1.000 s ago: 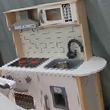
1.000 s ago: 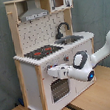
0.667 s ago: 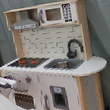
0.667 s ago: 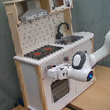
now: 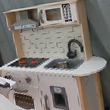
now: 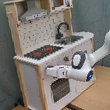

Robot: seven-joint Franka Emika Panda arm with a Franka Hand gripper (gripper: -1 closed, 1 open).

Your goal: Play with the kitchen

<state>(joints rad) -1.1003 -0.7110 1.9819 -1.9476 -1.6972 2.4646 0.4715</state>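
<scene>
- the claw (image 6: 49, 72) is pressed up to the front panel of the kitchen (image 6: 47, 27), just above the windowed oven door (image 6: 60, 89) and below the front edge of the stovetop (image 6: 43, 52); i cannot tell whether it is released or clenched, since its tip merges with the white panel in both exterior views.
- behind the claw, the white arm (image 6: 98, 52) runs off toward the second exterior view's right.
- above and beyond the claw sit the red burners, then the steel sink (image 5: 63, 64) and the black faucet (image 5: 73, 47); higher up are the grey hood (image 5: 25, 23) and a small microwave (image 5: 58, 13).
- progress, as a judgement: the arm has reached the kitchen's oven area, likely near a knob or the door handle, but the door looks shut and nothing appears altered, so the play seems barely begun.
- the kitchen stands on a wooden table (image 6: 104, 91) below the claw.
- a grey curtain (image 5: 103, 28) hangs behind it all.
</scene>
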